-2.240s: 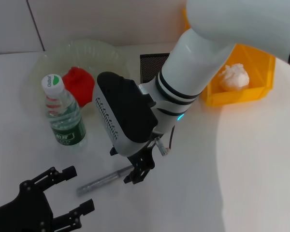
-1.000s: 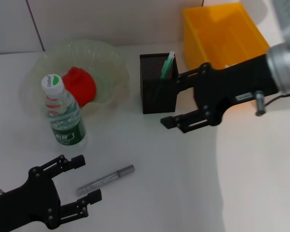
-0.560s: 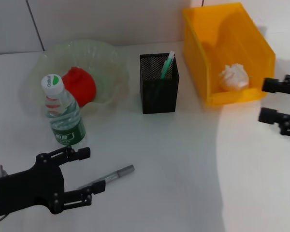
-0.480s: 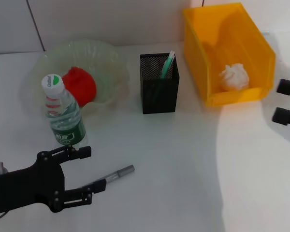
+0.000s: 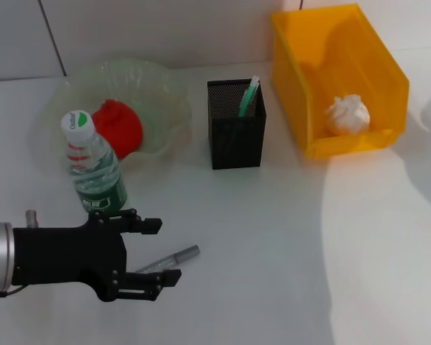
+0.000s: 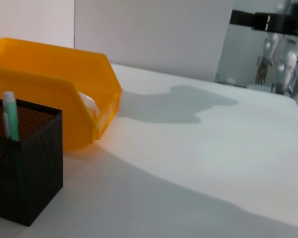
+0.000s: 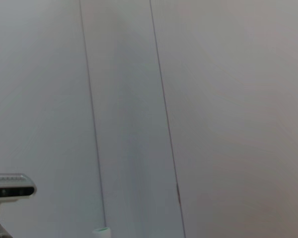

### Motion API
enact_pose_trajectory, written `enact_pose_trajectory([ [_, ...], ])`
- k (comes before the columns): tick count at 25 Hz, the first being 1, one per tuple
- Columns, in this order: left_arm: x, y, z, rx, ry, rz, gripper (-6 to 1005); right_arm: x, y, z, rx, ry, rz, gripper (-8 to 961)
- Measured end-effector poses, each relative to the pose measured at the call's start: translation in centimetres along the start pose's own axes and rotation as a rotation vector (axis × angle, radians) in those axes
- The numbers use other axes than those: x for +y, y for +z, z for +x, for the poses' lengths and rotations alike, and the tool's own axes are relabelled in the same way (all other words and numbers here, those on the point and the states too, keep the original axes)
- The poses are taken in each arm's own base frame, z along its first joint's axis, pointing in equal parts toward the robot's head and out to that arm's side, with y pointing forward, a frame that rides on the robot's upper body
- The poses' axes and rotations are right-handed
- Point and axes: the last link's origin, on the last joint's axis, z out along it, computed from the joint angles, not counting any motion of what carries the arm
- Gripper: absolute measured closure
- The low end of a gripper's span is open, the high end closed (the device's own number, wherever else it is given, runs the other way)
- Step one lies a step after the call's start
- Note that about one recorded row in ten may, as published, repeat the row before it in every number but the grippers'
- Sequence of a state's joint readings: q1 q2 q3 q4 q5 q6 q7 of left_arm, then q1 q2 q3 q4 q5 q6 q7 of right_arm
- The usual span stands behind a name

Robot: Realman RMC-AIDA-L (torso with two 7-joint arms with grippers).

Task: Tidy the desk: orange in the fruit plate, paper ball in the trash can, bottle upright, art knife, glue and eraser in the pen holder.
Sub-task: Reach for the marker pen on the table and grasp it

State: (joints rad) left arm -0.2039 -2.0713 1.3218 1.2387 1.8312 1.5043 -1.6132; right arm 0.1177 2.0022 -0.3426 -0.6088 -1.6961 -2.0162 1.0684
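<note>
Black and spread wide, the left gripper (image 5: 152, 250) is held low at the near left of the desk, its fingers still above the art knife (image 5: 171, 258), with nothing gripped. Just behind it the bottle (image 5: 93, 169) is seen upright, and the red fruit (image 5: 119, 126) is seen in the fruit plate (image 5: 165, 93). Further right the pen holder (image 5: 235, 126) is found with a green-capped stick (image 5: 248, 95) in it, then the yellow bin (image 5: 366, 50) with the paper ball (image 5: 348, 113) inside. The right gripper is not seen. The knife pickup is judged to be the step in hand; turning down and lowering to it is called for next
</note>
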Motion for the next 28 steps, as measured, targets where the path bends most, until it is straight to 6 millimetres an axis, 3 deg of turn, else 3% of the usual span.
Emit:
enact_pose_trajectory([
  [3, 0.1, 0.1, 0.5, -0.022, 0.01, 0.001, 171, 0.2, -0.2, 0.3, 0.0, 0.0, 0.015, 250],
  [5, 0.2, 0.2, 2.0, -0.096, 0.007, 0.015, 171, 0.2, -0.4, 0.3, -0.001, -0.001, 0.025, 250],
  [10, 0.2, 0.2, 2.4, -0.129, -0.002, 0.023, 170, -0.1, -1.0, 0.3, 0.0, -0.002, 0.07, 250],
  [11, 0.7, 0.9, 3.9, -0.261, 0.006, 0.051, 170, -0.1, -1.0, 0.3, 0.0, -0.002, 0.07, 250],
  [13, 0.7, 0.9, 3.9, -0.261, 0.006, 0.051, 170, -0.3, -1.1, 0.4, 0.005, -0.001, 0.078, 250],
  [15, 1.1, 1.8, 5.1, -0.367, 0.025, 0.083, 171, -0.3, -1.1, 0.4, 0.008, -0.001, 0.082, 250],
  [22, 0.7, 3.0, 7.1, -0.38, -0.015, 0.113, 174, -0.6, -0.9, 0.7, 0.033, 0.007, 0.086, 251],
  [28, 0.5, 3.7, 7.7, -0.438, -0.023, 0.141, 173, -0.8, -0.9, 0.6, 0.037, 0.005, 0.086, 251],
])
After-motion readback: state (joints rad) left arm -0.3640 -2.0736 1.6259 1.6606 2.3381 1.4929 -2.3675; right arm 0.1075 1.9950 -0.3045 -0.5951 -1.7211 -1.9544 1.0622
